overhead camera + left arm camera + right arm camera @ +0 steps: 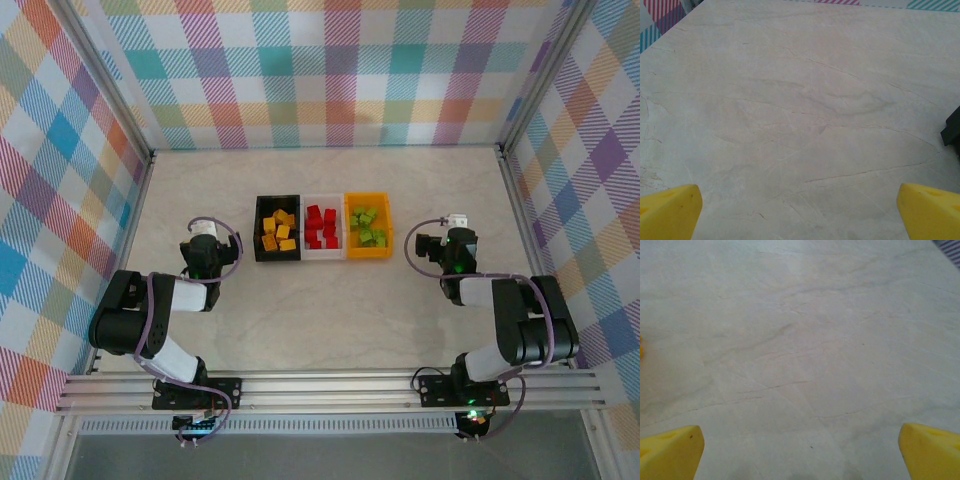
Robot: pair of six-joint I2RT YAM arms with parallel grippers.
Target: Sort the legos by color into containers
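The pale marbled worktop (330, 320) is closed on three sides by walls (340, 70) of coloured check pattern. The two black arms stand at its near edge, each one bent, with its hand pointing away from the bases.

Between the two hands three small open bins stand in one row, side touching side. The black bin (277, 257) is the nearest to the left hand (204, 230), near its right side and about level with it. The white bin (322, 256) is in the middle, well apart from both hands. The orange bin (368, 255) is the nearest to the right hand (457, 224), near its left side.

All the bricks I can see lie inside the bins, one colour in each. The yellow-orange bricks (278, 229) are in the black bin, the red bricks (322, 228) in the white bin, and the lime green bricks (366, 227) in the orange bin.

In the left wrist view the yellow fingertips (670, 210) sit in the two lower corners, spread wide, with bare worktop between them. A black corner shows at the right edge, ahead of the hand; it looks like the black bin. In the right wrist view the fingertips (670, 450) are spread wide in the same way, with bare worktop between them and ahead.
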